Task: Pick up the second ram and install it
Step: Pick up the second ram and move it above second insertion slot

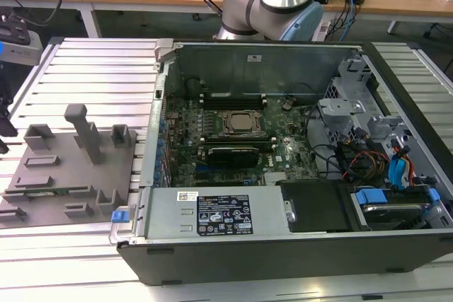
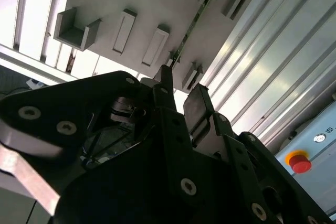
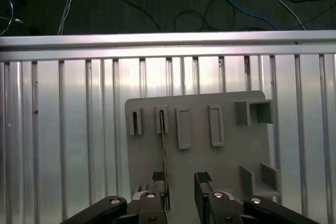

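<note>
Nearest the lens, the gripper point(image 3: 180, 179) hangs over the work with its two fingers apart and nothing clamped. In both wrist views a clear gap stands between them point(image 2: 181, 90).

The second ram point(image 3: 163, 145) stands on its long edge in the gray fixture point(image 3: 231, 161), seen edge-on as a thin line. Its near end lines up with one fingertip point(image 3: 157, 178) rather than with the middle of the gap. Whether it touches that finger cannot be told. The second wrist view shows the same thin edge point(image 2: 190, 27) running away from the fingers across the fixture point(image 2: 157, 3).

Beneath lies the slatted aluminium table point(image 3: 63, 129), with cables point(image 3: 210, 9) on the floor beyond its rail.

In the exterior view the fixture point(image 1: 64, 175) sits at that view's left on the table point(image 1: 92, 68). Just beside it is the open computer case point(image 1: 283, 259), motherboard point(image 1: 233, 139) exposed.

Assessment: the pick-up step is in hand and the board is not yet gripped. A sound grasp calls for the thin board to sit centred between the fingers, which then close squarely on its flat faces. An offset closure risks pushing or tilting it in its slot.
</note>
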Controlling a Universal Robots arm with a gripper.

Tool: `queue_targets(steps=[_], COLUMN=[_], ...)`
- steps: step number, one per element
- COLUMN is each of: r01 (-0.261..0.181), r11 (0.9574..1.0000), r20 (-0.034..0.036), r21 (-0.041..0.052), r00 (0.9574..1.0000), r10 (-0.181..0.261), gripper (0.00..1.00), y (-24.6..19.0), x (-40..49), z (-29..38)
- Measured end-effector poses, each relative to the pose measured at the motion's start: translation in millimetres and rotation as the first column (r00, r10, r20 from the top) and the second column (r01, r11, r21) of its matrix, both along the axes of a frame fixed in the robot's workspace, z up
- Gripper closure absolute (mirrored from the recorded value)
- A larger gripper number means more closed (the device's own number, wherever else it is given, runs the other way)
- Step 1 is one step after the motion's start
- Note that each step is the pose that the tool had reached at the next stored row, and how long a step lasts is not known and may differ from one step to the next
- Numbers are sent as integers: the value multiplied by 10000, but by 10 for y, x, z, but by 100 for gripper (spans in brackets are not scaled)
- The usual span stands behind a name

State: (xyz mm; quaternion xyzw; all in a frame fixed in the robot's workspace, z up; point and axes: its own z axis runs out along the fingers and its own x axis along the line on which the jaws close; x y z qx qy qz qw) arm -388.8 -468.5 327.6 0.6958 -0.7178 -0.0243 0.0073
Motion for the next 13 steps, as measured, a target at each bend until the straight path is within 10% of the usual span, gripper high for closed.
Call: queue_targets(steps=[13], r01=[0], r11=[10000], r20=[0], r21=[0], r00=[10000], r10=[0], gripper=[64], y=[0], x=[0], z=[-123])
